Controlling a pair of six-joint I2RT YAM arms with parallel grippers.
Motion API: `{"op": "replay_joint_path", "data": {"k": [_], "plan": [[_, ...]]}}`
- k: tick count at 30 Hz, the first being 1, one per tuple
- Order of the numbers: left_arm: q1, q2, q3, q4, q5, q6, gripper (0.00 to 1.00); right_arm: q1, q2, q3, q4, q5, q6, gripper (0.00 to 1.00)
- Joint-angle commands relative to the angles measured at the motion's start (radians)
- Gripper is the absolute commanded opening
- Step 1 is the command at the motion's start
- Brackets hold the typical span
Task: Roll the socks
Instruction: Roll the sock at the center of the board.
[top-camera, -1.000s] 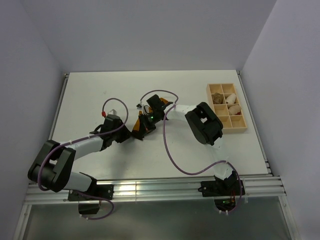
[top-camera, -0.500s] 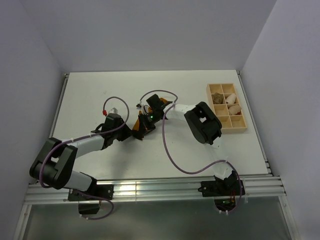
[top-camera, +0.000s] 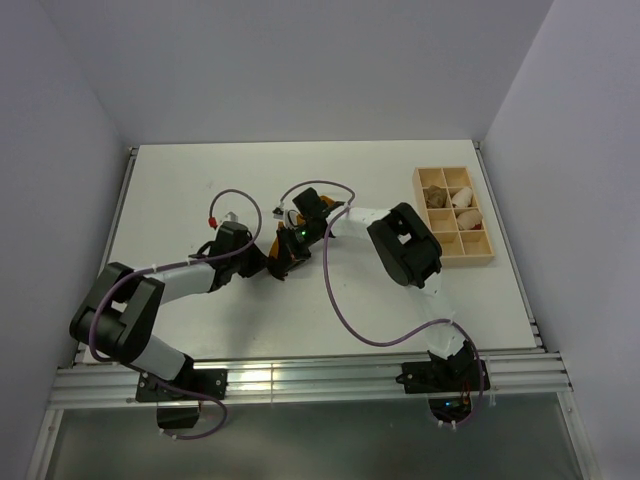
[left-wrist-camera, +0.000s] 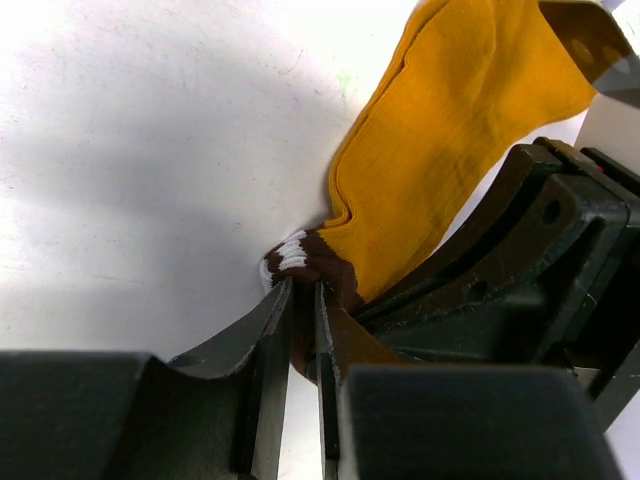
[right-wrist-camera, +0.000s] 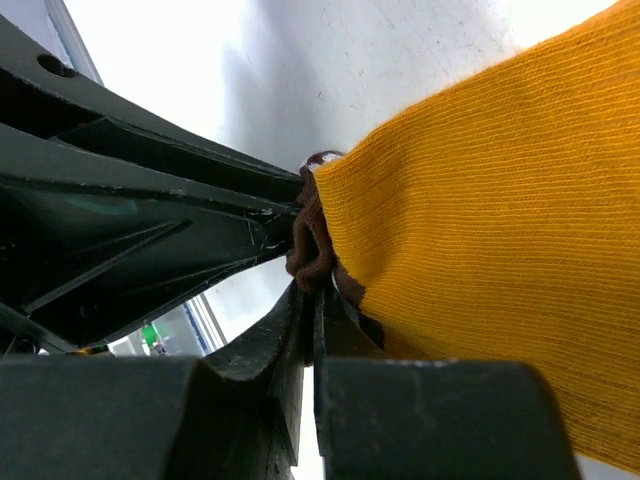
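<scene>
The mustard-orange sock (top-camera: 283, 250) lies mid-table between both grippers. In the left wrist view its orange body (left-wrist-camera: 450, 150) stretches to the upper right, and its dark-brown and white striped cuff (left-wrist-camera: 300, 258) is pinched between the left gripper's (left-wrist-camera: 300, 295) shut jaws. In the right wrist view the orange fabric (right-wrist-camera: 480, 250) fills the right side, and the right gripper (right-wrist-camera: 312, 300) is shut on the dark-brown cuff edge (right-wrist-camera: 310, 250). The two grippers (top-camera: 268, 262) (top-camera: 290, 250) meet at the cuff, almost touching. The tan-brown sock is hidden or out of view.
A wooden compartment tray (top-camera: 486, 252) stands at the right of the table, holding small cream rolled bundles (top-camera: 466, 214) and a brownish one (top-camera: 437, 197). Purple cables (top-camera: 335, 300) loop over the table between the arms.
The left arm has swung a little right and forward, bringing its gripper closer to the right gripper at the sock. The right arm has barely moved.
</scene>
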Motion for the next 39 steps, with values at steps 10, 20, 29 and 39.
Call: {"op": "replay_joint_path", "data": {"k": [10,20,29,39], "plan": [[-0.012,-0.012,-0.016,-0.104,-0.112,-0.028,0.2,-0.001,-0.159,-0.029,-0.043,0.235,-0.071,0.36],[-0.012,-0.048,0.002,-0.171,-0.134,-0.019,0.2,0.062,-0.462,-0.327,0.21,0.516,-0.26,0.55],[-0.012,-0.063,0.031,-0.177,-0.116,-0.023,0.2,0.17,-0.573,-0.584,0.598,0.651,-0.375,0.63],[-0.012,-0.108,0.044,-0.196,-0.111,-0.028,0.2,0.226,-0.503,-0.578,0.695,0.702,-0.427,0.64]]}}
